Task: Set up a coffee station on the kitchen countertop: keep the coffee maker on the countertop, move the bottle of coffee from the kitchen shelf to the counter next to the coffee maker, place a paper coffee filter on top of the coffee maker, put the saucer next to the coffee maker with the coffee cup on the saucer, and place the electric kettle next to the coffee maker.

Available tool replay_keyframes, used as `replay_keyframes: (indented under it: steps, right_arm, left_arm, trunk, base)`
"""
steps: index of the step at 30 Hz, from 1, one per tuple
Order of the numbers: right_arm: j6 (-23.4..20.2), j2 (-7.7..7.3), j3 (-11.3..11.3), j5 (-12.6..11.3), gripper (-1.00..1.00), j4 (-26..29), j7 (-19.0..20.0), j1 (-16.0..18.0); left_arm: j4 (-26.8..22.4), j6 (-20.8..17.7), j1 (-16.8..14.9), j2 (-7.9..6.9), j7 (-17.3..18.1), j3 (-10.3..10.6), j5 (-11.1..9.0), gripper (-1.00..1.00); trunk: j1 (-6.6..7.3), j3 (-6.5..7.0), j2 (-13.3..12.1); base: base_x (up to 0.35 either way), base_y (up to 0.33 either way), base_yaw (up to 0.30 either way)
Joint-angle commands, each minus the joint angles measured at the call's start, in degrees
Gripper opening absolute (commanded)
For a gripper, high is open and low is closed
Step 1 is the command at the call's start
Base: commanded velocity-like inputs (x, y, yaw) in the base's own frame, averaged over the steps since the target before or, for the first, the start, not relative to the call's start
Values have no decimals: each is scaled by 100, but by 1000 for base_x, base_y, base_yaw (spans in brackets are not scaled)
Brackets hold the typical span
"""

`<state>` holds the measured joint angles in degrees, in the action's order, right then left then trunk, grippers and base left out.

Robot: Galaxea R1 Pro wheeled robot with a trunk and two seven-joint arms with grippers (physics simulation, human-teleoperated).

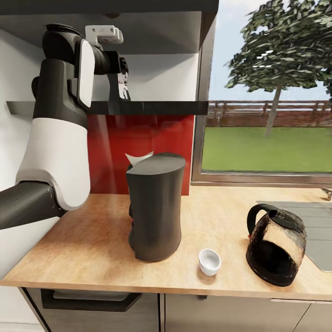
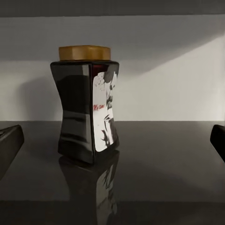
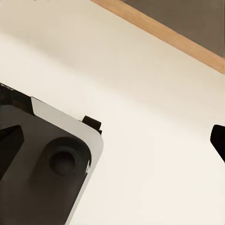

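Note:
The coffee bottle point(image 2: 88, 110), dark glass with a gold lid and a white label, stands upright on the dark shelf point(image 2: 164, 159). My left gripper point(image 2: 117, 140) is open and level with it, with the bottle ahead between the spread fingertips point(image 2: 10, 140) and apart from them. In the head view the left gripper point(image 1: 122, 83) reaches in above the shelf point(image 1: 161, 107). Below it the dark coffee maker point(image 1: 155, 207) stands on the wooden countertop point(image 1: 92, 240), a white paper filter point(image 1: 137, 158) showing at its top rear. A small white cup point(image 1: 210, 261) and the glass kettle point(image 1: 275, 244) stand to its right. My right gripper point(image 3: 115, 140) is open and holds nothing.
A red backsplash point(image 1: 110, 147) backs the counter and a large window point(image 1: 272, 92) is to the right. A sink point(image 1: 318, 230) lies at the counter's far right. An upper cabinet point(image 1: 152, 27) hangs just over the shelf. The right wrist view looks down on the robot's base point(image 3: 47, 168) and pale floor.

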<state>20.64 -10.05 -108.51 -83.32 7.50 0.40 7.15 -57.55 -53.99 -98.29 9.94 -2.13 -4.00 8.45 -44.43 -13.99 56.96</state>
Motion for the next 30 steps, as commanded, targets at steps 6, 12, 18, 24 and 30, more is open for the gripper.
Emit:
replay_keyframes:
  steps: [6, 12, 18, 24, 30]
  right_arm:
    - [19, -5, -39, -61, 100, 14, 4, 3]
    - [19, -1, -39, -61, 100, 19, 4, -35]
    - [19, 2, -104, -61, 100, 17, 4, -103]
    - [19, 3, -234, -60, 100, 15, 4, -128]
    - [-7, 6, -282, -52, 100, 21, 23, -105]
  left_arm:
    - [-82, -23, -6, 6, -6, -13, 25, 100]
    - [-92, -24, -6, 6, -7, -13, 25, 100]
    - [-97, -24, -6, 6, -7, -13, 25, 100]
    - [-98, -24, -6, 6, -7, -13, 25, 100]
    - [-135, -33, -15, 6, -192, -31, 57, 100]
  trunk:
    - [-2, -8, 5]
    - [-2, -8, 5]
    - [-2, -8, 5]
    - [-2, -8, 5]
    - [-2, -8, 5]
  base:
    - [105, 0, 0]
    - [120, 0, 0]
    - [29, 0, 0]
    - [6, 0, 0]
    - [0, 0, 0]
